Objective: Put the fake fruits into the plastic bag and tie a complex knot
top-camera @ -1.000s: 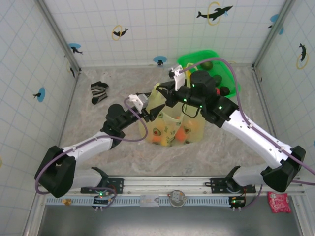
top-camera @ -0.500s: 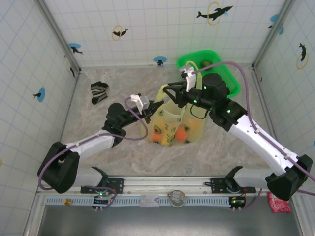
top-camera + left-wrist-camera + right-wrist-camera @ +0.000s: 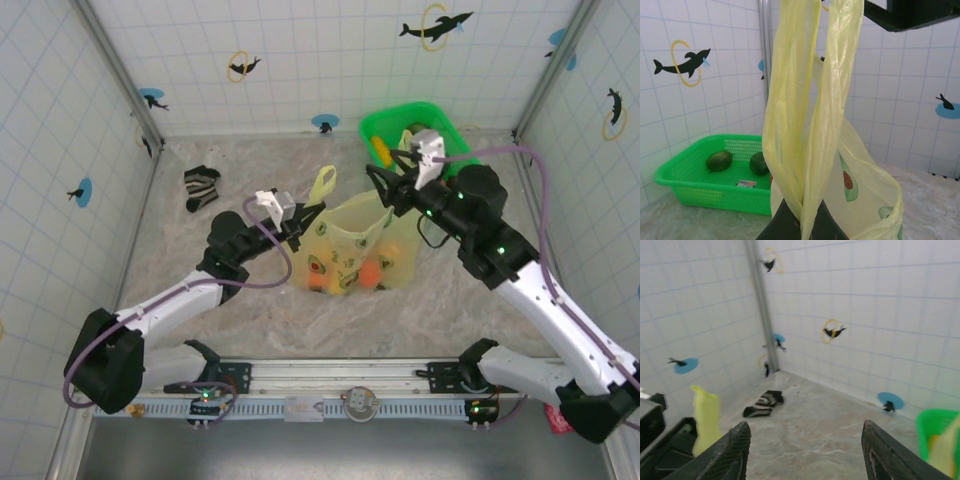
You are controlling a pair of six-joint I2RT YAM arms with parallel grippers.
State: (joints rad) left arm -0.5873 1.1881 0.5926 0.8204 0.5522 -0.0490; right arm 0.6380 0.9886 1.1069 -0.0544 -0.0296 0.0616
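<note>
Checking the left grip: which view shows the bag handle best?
Left wrist: the handle runs large up the frame, pinched at the bottom by the shut left gripper. Top external shows it small, looping beyond that gripper. Right wrist catches its blurred yellow end.

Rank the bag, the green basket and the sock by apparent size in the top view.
Largest to smallest:
bag
green basket, partly covered by an arm, so that ranking is unsure
sock, clearly smallest
</note>
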